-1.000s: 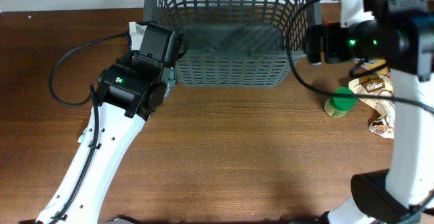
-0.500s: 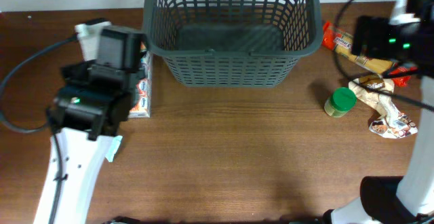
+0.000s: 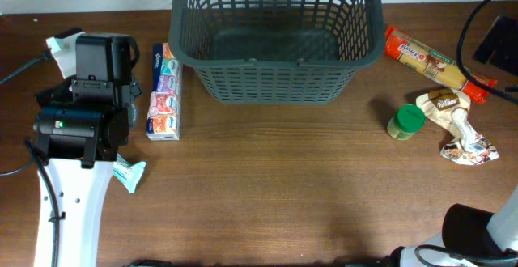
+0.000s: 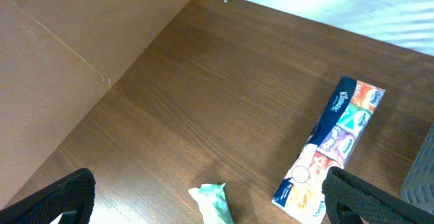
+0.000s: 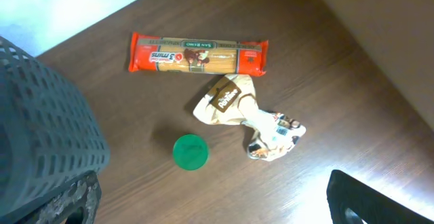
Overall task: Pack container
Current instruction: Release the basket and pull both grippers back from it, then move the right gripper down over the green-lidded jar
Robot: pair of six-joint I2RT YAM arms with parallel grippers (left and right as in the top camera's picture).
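The container (image 3: pixel 275 40) is a large dark grey lattice basket at the back middle of the table, with nothing showing inside; its corner shows in the right wrist view (image 5: pixel 41 129). My left gripper (image 4: pixel 207 198) is open and empty, high above a small teal packet (image 4: pixel 215 203) and next to a long tissue pack (image 4: pixel 332 139). My right gripper (image 5: pixel 220 200) is open and empty, high above a green-lidded jar (image 5: pixel 190 151), a spaghetti packet (image 5: pixel 198 53) and a crumpled snack bag (image 5: pixel 244 115).
In the overhead view the left arm (image 3: pixel 81 113) stands left of the tissue pack (image 3: pixel 164 91) and the teal packet (image 3: pixel 129 172). The spaghetti (image 3: pixel 429 61), jar (image 3: pixel 405 122) and crumpled bag (image 3: pixel 457 125) lie right of the basket. The right arm (image 3: pixel 495 40) is at the right edge.
Both arms have swung outward from the basket: the left arm to the left, uncovering the tissue pack, the right arm to the right, almost out of the overhead view.
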